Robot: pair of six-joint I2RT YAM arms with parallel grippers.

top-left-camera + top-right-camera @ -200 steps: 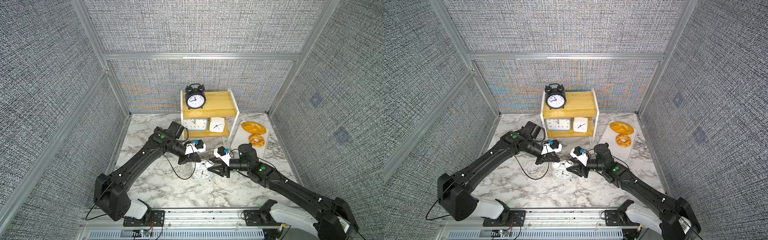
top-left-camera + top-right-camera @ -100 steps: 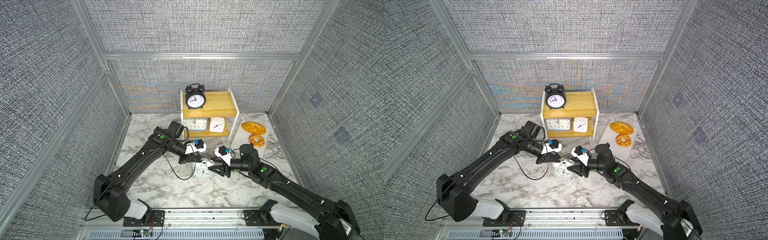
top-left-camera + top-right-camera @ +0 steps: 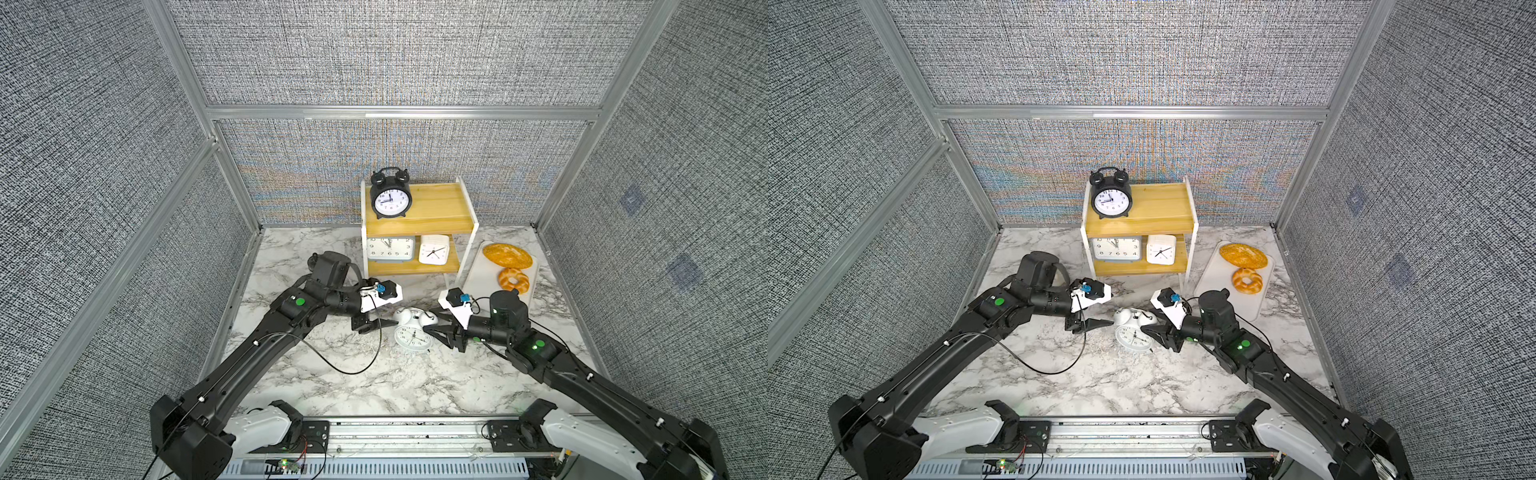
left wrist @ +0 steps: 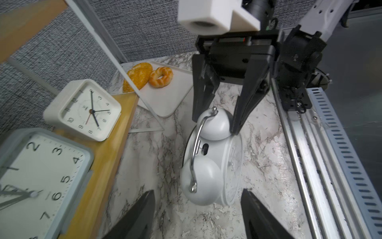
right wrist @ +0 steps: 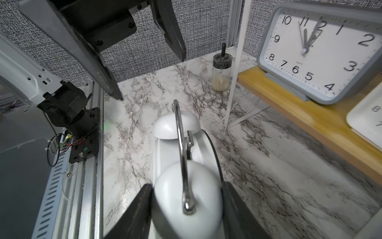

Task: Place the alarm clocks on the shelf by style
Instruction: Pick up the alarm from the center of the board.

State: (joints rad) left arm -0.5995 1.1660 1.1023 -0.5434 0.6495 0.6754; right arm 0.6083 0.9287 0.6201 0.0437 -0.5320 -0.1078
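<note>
In both top views the white twin-bell clock is between the left gripper and right gripper, in front of the shelf; the black twin-bell clock stands on its upper board. Left wrist view: left gripper jaws stand apart, clear of the white clock. Right wrist view: right gripper is clamped on one bell
</note>
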